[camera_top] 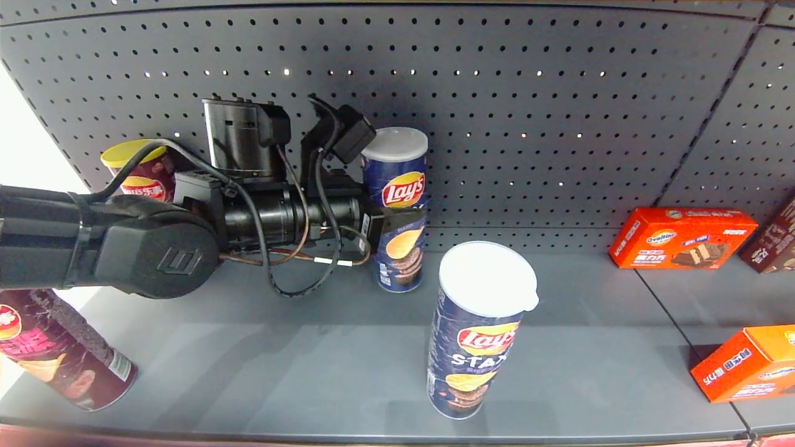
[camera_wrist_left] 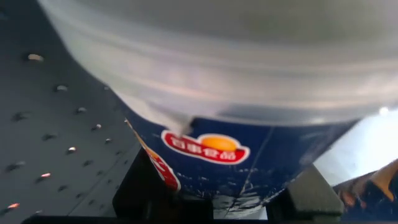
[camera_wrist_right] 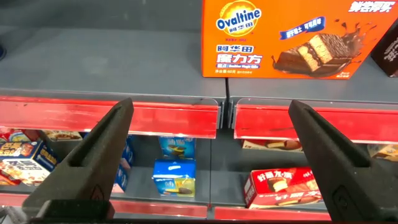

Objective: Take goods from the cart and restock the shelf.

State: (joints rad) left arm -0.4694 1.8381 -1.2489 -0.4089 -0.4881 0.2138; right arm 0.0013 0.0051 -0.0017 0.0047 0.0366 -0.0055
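Observation:
A blue chips can (camera_top: 397, 180) with a white lid stands upright near the pegboard at the back of the grey shelf (camera_top: 279, 347). My left gripper (camera_top: 400, 226) comes in from the left and is shut on its middle. In the left wrist view the same can (camera_wrist_left: 236, 155) sits between the dark fingers (camera_wrist_left: 143, 193). A second blue can (camera_top: 475, 335) stands alone nearer the front. My right gripper (camera_wrist_right: 217, 168) is open and holds nothing, in front of the red shelf edges (camera_wrist_right: 168, 118).
A maroon can (camera_top: 59, 354) stands upright at the front left, and another with a yellow lid (camera_top: 140, 171) stands at the back left. Orange boxes (camera_top: 680, 239) (camera_top: 748, 363) sit on the right. An orange box (camera_wrist_right: 292, 37) lies above lower stocked shelves.

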